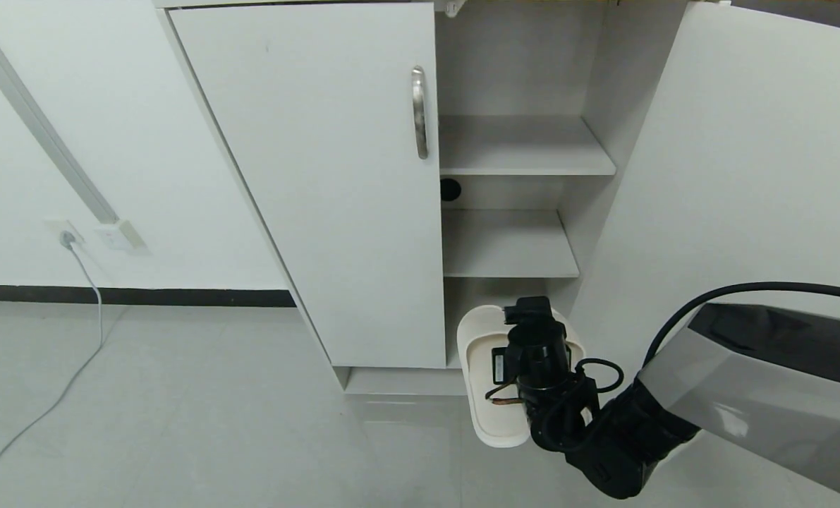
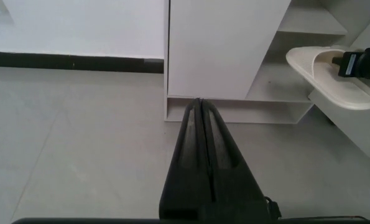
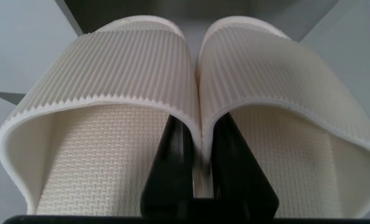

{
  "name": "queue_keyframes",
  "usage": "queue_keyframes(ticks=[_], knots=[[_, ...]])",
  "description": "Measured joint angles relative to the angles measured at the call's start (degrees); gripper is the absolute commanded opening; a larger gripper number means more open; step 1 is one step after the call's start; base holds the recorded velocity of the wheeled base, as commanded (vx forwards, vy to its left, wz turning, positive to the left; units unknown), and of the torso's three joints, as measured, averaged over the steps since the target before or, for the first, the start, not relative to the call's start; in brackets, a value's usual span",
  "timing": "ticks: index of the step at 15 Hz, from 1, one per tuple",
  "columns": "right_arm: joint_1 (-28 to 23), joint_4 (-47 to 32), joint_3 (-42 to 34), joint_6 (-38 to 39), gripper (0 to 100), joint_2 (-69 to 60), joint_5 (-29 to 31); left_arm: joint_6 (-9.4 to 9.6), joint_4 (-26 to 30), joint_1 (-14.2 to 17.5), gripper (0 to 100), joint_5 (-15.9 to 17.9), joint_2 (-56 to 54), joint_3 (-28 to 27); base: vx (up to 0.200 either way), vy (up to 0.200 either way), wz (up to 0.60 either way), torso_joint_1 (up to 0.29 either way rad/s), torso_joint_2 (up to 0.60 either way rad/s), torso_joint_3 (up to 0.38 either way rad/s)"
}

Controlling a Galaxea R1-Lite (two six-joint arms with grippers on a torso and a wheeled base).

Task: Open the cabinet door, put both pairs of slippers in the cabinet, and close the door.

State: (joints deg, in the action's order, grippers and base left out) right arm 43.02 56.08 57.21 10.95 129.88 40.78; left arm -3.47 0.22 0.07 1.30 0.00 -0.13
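Slippers (image 3: 110,81) first: my right gripper (image 3: 200,171) is clamped on the pair's two inner strap walls, pinched together between the fingers, with the toes pointing away from my wrist. The cabinet (image 1: 518,63) stands open just beyond the toes. Its bottom bay (image 1: 494,293) is straight ahead and a little below the pair, and the open door (image 1: 744,176) is close on the outer side of my arm. I judge the step in hand is the push-in. I should keep the soles level, go in low under the shelf (image 1: 508,247) and travel straight, so the inner slipper clears the edge of the shut door (image 1: 321,183). I should release only once both heels are past the sill, or the door may not close. My left gripper (image 2: 199,109), fingers pressed together on nothing, hangs over the floor (image 2: 79,137) short of the cabinet, well aside of the pair.
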Motion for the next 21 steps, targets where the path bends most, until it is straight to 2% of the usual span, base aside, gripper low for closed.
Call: queue_keyframes(ticks=[4, 7, 13, 19, 21], knots=[[-0.27, 0.11, 0.80, 0.00, 0, 0.61, -0.30, -0.02, -0.01, 0.00, 0, -0.07, 0.00, 0.00, 0.000, 0.000, 0.00, 0.004, 0.00, -0.081], [-0.80, 3.32, 3.56, -1.24, 0, 2.29, -1.23, -0.02, -0.04, -0.05, 0, -0.09, 0.00, 0.00, 0.000, 0.000, 0.00, 0.000, 0.00, 0.000], [-1.93, 19.03, 3.97, -10.41, 0, 4.17, -1.43, -0.09, -0.04, -0.05, 0, -0.09, 0.00, 0.02, 0.000, 0.000, 0.00, 0.000, 0.00, 0.000], [-3.17, 19.08, 1.89, -10.74, 0, 3.64, -3.61, -0.11, -0.04, 0.00, 0, -0.07, 0.00, 0.02, 0.000, 0.000, 0.00, 0.000, 0.00, 0.000], [-3.41, 19.14, 1.79, -10.73, 0, 3.54, -3.61, -0.11, 0.00, 0.00, 0, -0.09, 0.00, 0.02, 0.200, 0.000, 0.00, 0.005, 0.00, 0.005]])
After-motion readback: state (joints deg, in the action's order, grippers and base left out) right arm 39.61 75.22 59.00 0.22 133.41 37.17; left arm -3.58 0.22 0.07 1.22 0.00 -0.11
